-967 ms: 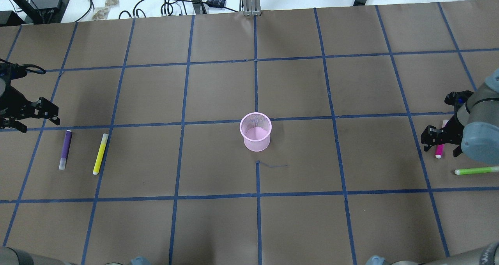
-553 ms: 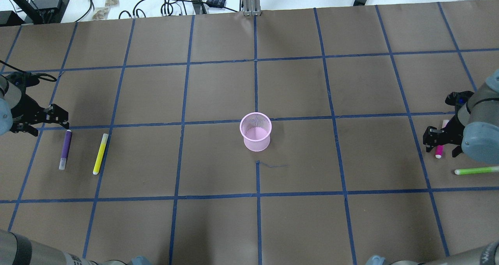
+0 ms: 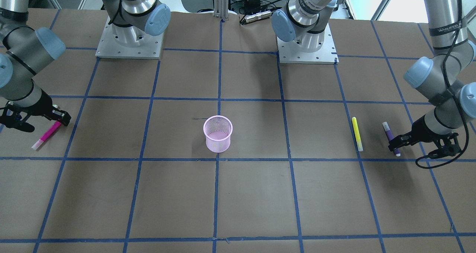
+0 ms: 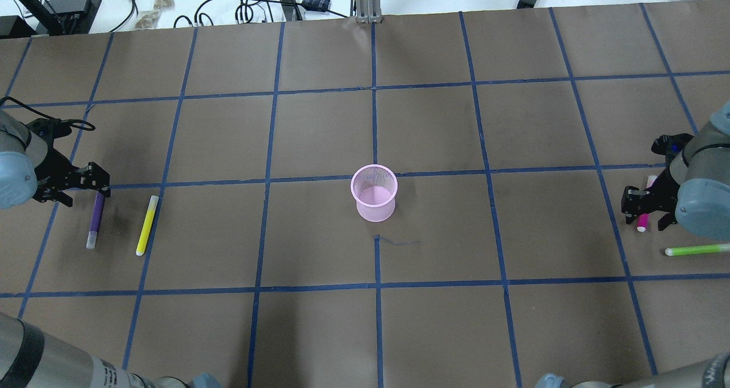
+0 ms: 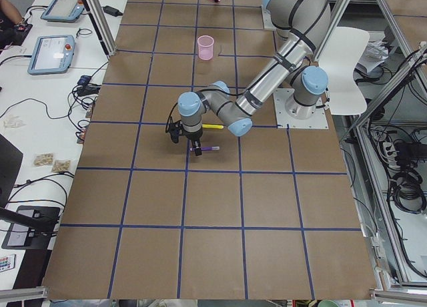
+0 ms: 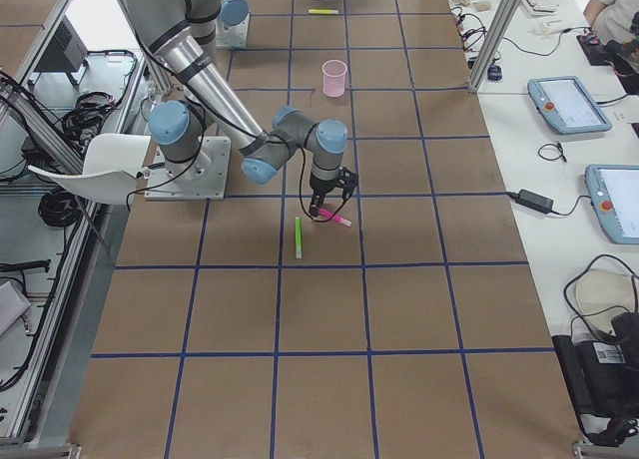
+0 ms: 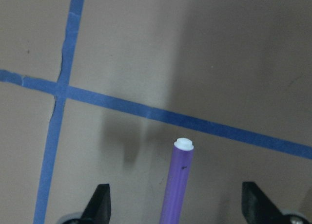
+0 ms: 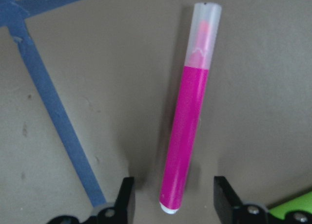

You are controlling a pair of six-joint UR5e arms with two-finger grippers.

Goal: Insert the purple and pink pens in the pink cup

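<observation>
The pink mesh cup (image 4: 373, 193) stands upright at the table's middle. The purple pen (image 4: 94, 221) lies flat at the far left. My left gripper (image 4: 85, 194) is open and low over the pen's far end. In the left wrist view the pen (image 7: 176, 185) lies between the two fingers, untouched. The pink pen (image 4: 643, 221) lies flat at the far right. My right gripper (image 4: 644, 214) is open and straddles it. In the right wrist view the pen (image 8: 187, 121) lies between the spread fingers with gaps on both sides.
A yellow pen (image 4: 147, 225) lies just right of the purple one. A green pen (image 4: 697, 250) lies near the pink one, on the robot's side. Cables and boxes (image 4: 256, 5) sit beyond the table's far edge.
My left gripper has moved right and come down over the purple pen's far end. My right gripper has stayed in place over the pink pen. Neither pen has moved.
</observation>
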